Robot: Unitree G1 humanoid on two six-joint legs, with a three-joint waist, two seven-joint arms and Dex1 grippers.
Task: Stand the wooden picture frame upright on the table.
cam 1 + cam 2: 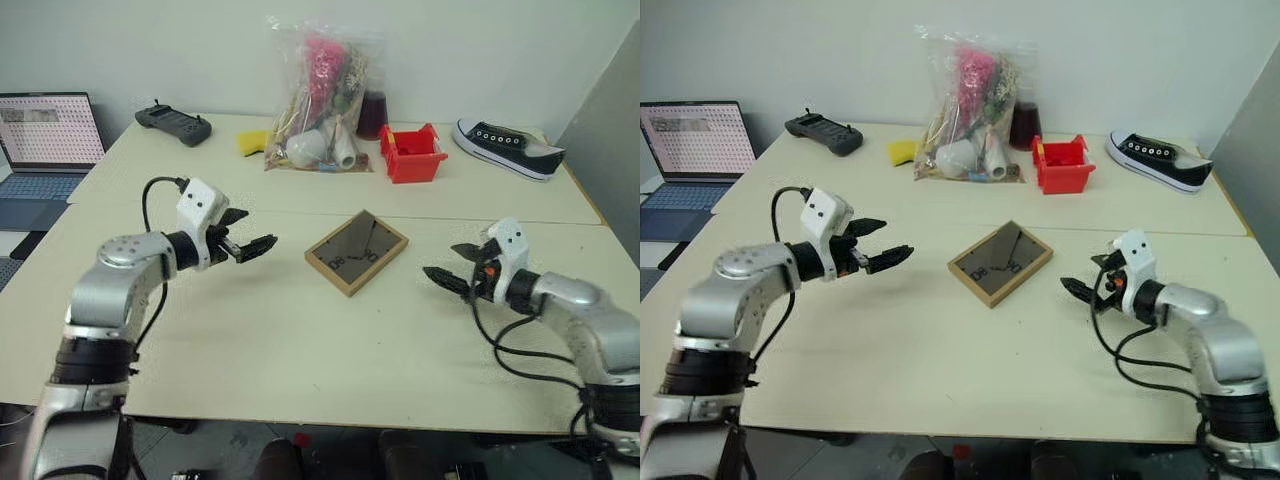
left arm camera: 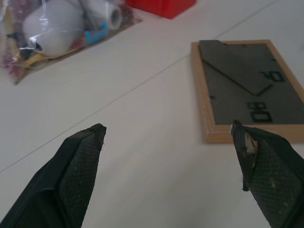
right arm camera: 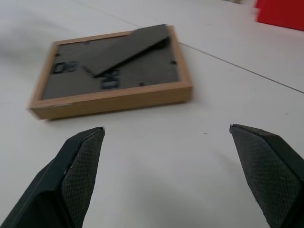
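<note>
The table [image 1: 300,350] carried the wooden picture frame [image 1: 357,251] lying flat, back panel up, between my arms. My left gripper [image 1: 250,246] and right gripper [image 1: 447,275] hovered either side of it, both spread wide, holding nothing. I judged the low edges could slip my fingertips [image 2: 80,161], skidding the frame away.

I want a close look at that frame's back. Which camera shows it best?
The right wrist view: the light-wood picture frame lies face down, whole, its dark back panel and stand plain. The left wrist view crops one edge; both head views show it small, between the grippers.
</note>
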